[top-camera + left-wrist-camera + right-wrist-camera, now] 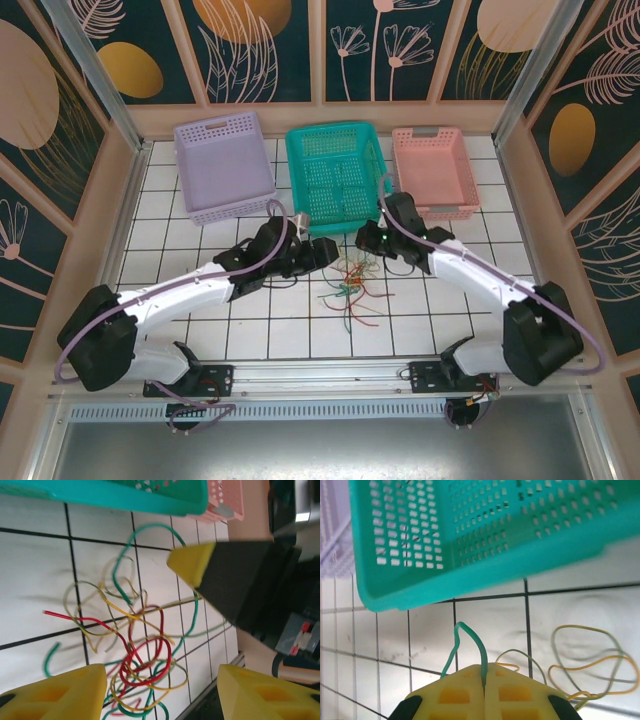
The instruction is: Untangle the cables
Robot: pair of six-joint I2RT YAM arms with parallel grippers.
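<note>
Step in hand looks like pulling one strand out of the tangle: right gripper [484, 682] is clamped tight with the green cable [462, 626] pinched in the seam between its fingers, a loop arching up toward the teal basket [470, 587]. Left gripper [162, 680] hangs well above the table, to the side of the pile, jaws spread wide, nothing gripped. The cables [145, 662] lie knotted on the white tiled table [30, 580], between the two grippers, near the basket's front; red, yellow and green loops cross each other. Likely next: right lets go of the green, then left closes; risk is dragging the whole clump
</note>
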